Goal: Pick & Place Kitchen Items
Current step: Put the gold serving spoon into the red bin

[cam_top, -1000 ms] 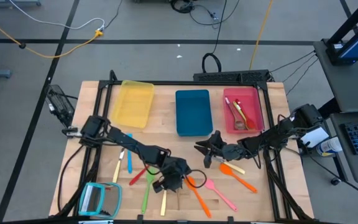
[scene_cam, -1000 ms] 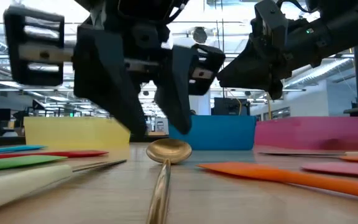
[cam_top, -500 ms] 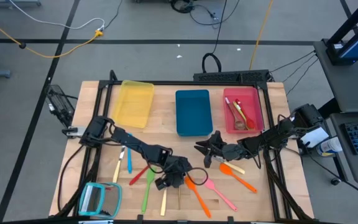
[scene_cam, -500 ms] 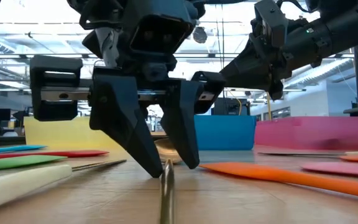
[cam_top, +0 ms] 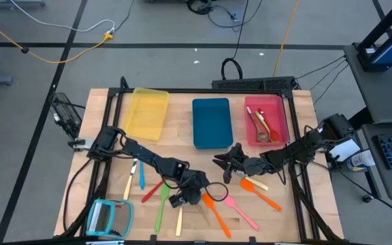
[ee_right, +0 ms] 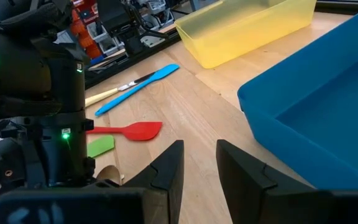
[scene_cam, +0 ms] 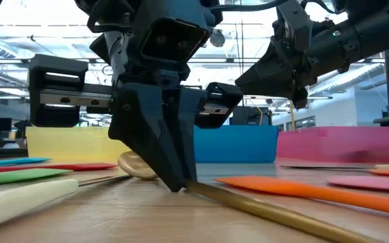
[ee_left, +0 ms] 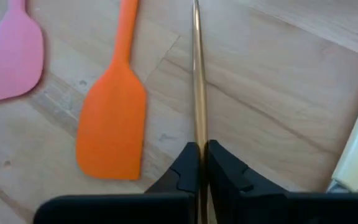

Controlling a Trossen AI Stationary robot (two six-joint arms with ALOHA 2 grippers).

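On the table (cam_top: pixel 318 204), the left gripper (scene_cam: pixel 171 179) at six o'clock has clamped its jaws on the gold spoon (ee_left: pixel 197 74) beside the orange spatula (ee_left: pixel 112 124). Grasp step; next calls for lifting toward a tray. The right gripper (ee_right: pixel 199 163), at three o'clock, hangs part-open, empty.

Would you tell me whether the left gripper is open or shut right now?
Shut: the left gripper has its fingers pressed against the gold spoon handle, with no gap showing.

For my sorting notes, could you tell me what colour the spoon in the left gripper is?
Gold spoon, clearest in the left wrist view.
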